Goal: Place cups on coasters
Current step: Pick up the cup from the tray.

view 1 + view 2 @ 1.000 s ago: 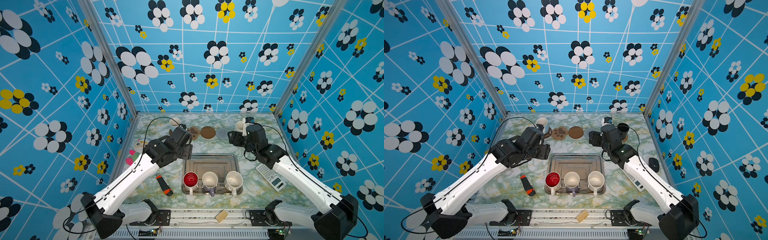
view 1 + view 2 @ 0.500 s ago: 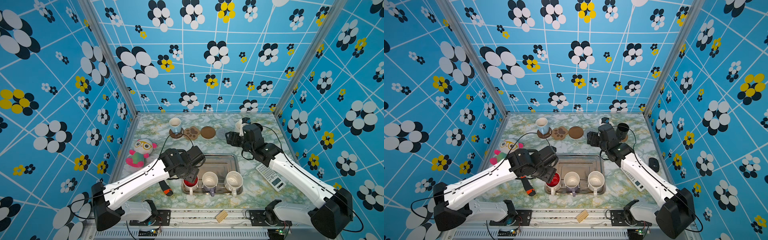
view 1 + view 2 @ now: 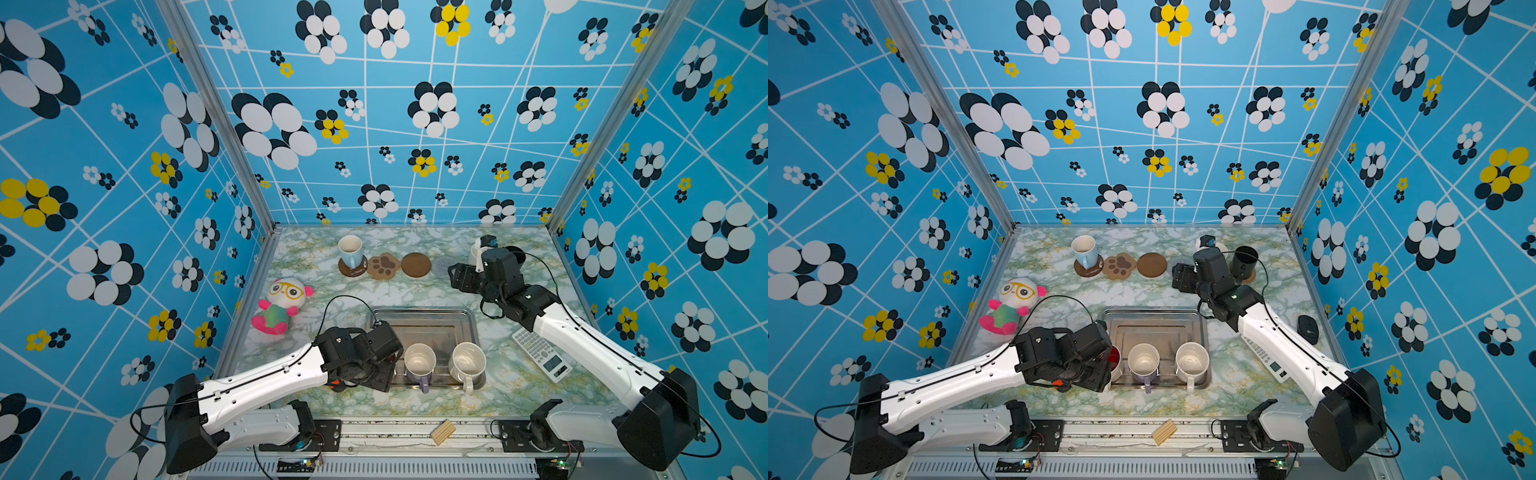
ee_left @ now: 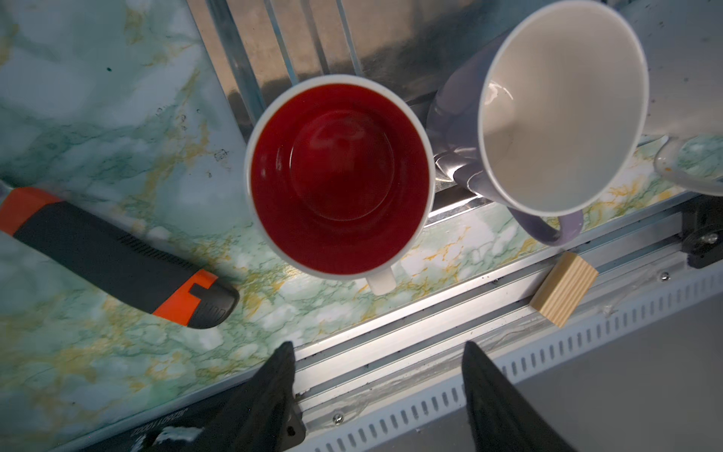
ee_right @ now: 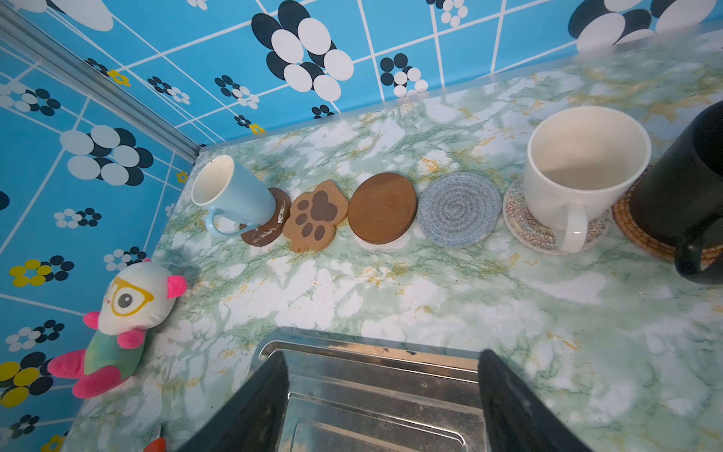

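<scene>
the left pincer (image 4: 377, 346) hangs wide and empty above the red-lined mug (image 4: 340, 180), which stands at, maybe slightly over, the near left corner of the tray (image 3: 424, 320): a pickup is starting. next it must straddle the rim, close, and carry the mug to the bare paw coaster (image 5: 315, 215). the right pincer (image 5: 383, 356) is wide and empty too.

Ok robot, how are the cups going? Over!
Left tool open by red-inside mug. Right tool open, empty. Three mugs in tray, three coasters bare. Nothing blocking.
</scene>
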Tool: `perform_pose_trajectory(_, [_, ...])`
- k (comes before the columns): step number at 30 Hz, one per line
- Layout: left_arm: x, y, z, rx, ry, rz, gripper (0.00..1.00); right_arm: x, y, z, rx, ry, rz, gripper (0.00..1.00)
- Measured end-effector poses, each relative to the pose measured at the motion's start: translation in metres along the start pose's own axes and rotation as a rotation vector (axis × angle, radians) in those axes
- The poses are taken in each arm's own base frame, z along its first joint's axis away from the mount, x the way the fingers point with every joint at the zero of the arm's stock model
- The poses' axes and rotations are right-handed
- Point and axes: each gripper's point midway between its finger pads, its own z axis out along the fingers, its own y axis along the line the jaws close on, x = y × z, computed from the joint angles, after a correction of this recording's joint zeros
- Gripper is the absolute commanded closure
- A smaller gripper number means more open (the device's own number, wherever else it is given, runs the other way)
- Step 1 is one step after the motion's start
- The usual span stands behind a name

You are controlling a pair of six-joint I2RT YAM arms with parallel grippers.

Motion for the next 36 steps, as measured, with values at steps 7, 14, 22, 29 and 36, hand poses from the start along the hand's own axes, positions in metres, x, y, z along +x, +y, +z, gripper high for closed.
perform_pose_trajectory(7, [0.009,-0.005,0.016,-0.005,0.024,-0.036,0.33,0.001,0.0,0.001,0.002,0.003,-0.001,0.22])
perform_pose_trajectory(14, [0.012,-0.002,0.034,-0.038,0.018,-0.077,0.32,0.001,0.0,0.002,0.002,0.004,-0.001,0.22])
perform_pose_trajectory(22, [0.006,0.005,0.046,-0.056,-0.037,-0.144,0.41,0.001,-0.001,0.002,0.003,0.005,-0.001,0.22])
perform_pose_trajectory(29, [0.001,0.007,0.052,-0.074,-0.062,-0.173,0.47,0.002,-0.001,0.003,0.005,0.008,-0.001,0.22])
perform_pose_trajectory(36, [0.007,0.014,0.065,-0.122,-0.036,-0.176,0.49,0.004,-0.002,0.005,0.008,0.014,-0.003,0.22])
